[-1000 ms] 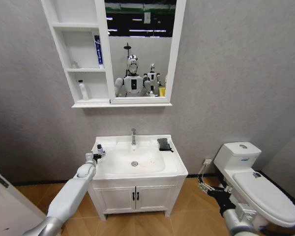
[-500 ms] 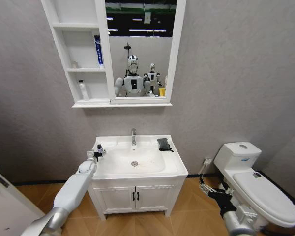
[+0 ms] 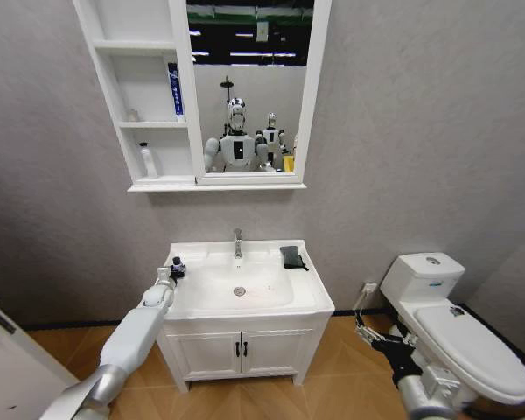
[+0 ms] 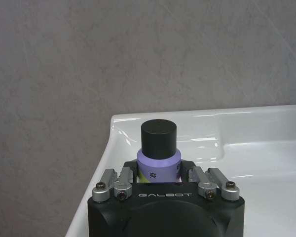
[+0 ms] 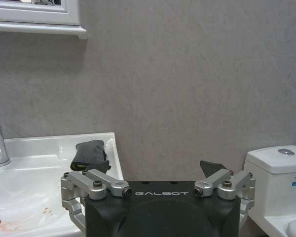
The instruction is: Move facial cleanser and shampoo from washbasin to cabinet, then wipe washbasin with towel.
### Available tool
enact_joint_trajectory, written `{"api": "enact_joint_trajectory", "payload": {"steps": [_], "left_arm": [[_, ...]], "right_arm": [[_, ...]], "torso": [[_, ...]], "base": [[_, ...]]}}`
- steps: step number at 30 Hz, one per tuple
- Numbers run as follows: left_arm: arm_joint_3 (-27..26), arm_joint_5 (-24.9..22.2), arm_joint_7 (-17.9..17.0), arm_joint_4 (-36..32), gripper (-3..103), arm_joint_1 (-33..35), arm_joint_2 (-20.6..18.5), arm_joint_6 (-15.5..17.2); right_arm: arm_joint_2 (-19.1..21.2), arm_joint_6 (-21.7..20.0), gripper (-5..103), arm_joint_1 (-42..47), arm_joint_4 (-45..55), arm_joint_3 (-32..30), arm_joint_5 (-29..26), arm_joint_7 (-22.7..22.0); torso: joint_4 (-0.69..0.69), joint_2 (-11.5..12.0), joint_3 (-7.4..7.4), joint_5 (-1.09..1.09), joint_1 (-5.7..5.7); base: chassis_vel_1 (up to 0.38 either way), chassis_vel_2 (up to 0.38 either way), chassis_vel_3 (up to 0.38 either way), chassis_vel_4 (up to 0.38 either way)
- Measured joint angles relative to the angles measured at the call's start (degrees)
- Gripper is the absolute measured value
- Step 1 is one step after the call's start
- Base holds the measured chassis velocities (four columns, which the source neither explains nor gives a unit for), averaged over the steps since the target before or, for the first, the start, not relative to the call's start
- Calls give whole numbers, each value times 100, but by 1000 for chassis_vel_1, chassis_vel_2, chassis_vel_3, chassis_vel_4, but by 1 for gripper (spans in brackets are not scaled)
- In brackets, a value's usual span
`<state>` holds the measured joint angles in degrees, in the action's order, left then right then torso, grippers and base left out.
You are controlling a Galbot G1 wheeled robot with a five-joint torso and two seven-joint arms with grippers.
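Looking down from the head view, we see the white wall-hung cabinet (image 3: pixel 140 96) with three open shelf compartments beside its framed mirror (image 3: pixel 249 87). The top compartment looks bare; the middle one holds a tall white and blue tube (image 3: pixel 174 89) standing at its right side, and the bottom one holds a small white bottle (image 3: pixel 147 161). Below, the white rectangular ceramic washbasin (image 3: pixel 245 302) with its oval bowl carries a chrome tap (image 3: pixel 237 242) at the far edge and a drain (image 3: pixel 239 290) in the middle. The small dark grey folded towel (image 3: pixel 290 256) lies on the far right corner of the rim. At the far left corner the left gripper (image 3: pixel 175 269) is at a small black-capped bottle (image 3: pixel 177 263). The right gripper (image 3: pixel 360 321) hangs low, to the right of the white two-door vanity (image 3: pixel 242 350) and near the white toilet (image 3: pixel 455 332).

In the left wrist view, we find the left gripper's fingers (image 4: pixel 119 178) closed in on either side of the purple bottle with a black cap (image 4: pixel 158 155), which stands upright on the washbasin rim (image 4: pixel 128 123) near its corner.

In the right wrist view, the right gripper's fingers (image 5: pixel 96 181) are spread wide with nothing between them; the towel (image 5: pixel 90 154) rests on the basin's corner beyond.
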<state>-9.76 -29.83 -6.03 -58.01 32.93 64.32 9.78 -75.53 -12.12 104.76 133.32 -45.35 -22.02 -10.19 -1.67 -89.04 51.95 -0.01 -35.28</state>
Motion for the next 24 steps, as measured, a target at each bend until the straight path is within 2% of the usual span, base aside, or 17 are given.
{"api": "enact_joint_trajectory", "payload": {"steps": [4,5,6,7,9,10,12,13,14,15,16,17,18,20,21,23,24], "left_arm": [[11,-143,12,-438,43,153,-214,135],[11,-198,-45,-629,43,215,-303,188],[8,-373,-222,-1097,43,349,-505,331],[8,-373,-222,-1097,43,349,-505,331],[-80,-1047,-801,-2450,43,629,-1130,806],[-80,-1047,-801,-2450,43,629,-1130,806],[-223,-1535,-1320,-3536,43,801,-1932,1298],[-223,-1535,-1320,-3536,43,801,-1932,1298],[-263,-1945,-1585,-4155,43,769,-2431,1676],[-263,-1945,-1585,-4155,43,769,-2431,1676],[-262,-2225,-1732,-4436,43,679,-2649,1903],[-182,-2970,-2049,-4884,43,297,-3046,2385],[-182,-2970,-2049,-4884,43,297,-3046,2385],[85,-3951,-2357,-5086,43,-524,-3416,2844],[85,-3951,-2357,-5086,43,-524,-3416,2844],[449,-4749,-2580,-5032,43,-1622,-3596,3175],[449,-4749,-2580,-5032,43,-1622,-3596,3175]], "right_arm": [[5,-5,100,-14,13,34,-3,-17],[2,-7,100,-10,18,40,1,-19],[-2,-10,100,-3,25,45,5,-19],[-2,-10,100,-3,25,45,5,-19],[2,-11,100,-10,25,50,15,-22],[2,-11,100,-10,25,50,15,-22],[5,-15,100,-42,-18,72,65,-21],[5,-15,100,-42,-18,72,65,-21],[4,-14,100,-72,-68,102,102,-18],[4,-14,100,-72,-68,102,102,-18],[2,-15,100,-87,-91,123,119,-14],[-7,-15,100,-107,-128,151,171,12],[-7,-15,100,-107,-128,151,171,12],[-23,-10,100,-108,-129,157,192,41],[-23,-10,100,-108,-129,157,192,41],[-47,10,100,-102,-121,124,192,60],[-47,10,100,-102,-121,124,192,60]], "torso": [[3,0,0,1,0],[2,0,0,0,0],[-1,0,0,-4,0],[-1,0,0,-4,0],[-1,0,-1,1,0],[-1,0,-1,1,0],[4,0,-1,0,1],[4,0,-1,0,1],[7,0,-1,-1,1],[7,0,-1,-1,1],[6,0,-1,1,2],[3,-1,-2,3,2],[3,-1,-2,3,2],[-1,0,-1,-4,2],[-1,0,-1,-4,2],[0,0,-1,6,2],[0,0,-1,6,2]], "base": [[0,0,0,0],[0,0,0,0],[0,0,0,0],[0,0,0,0],[0,0,0,0],[0,0,0,0],[0,0,0,0],[0,0,0,0],[0,0,0,0],[0,0,0,0],[0,0,0,0],[0,0,0,0],[0,0,0,0],[0,0,0,0],[0,0,0,0],[0,0,0,0],[0,0,0,0]]}}
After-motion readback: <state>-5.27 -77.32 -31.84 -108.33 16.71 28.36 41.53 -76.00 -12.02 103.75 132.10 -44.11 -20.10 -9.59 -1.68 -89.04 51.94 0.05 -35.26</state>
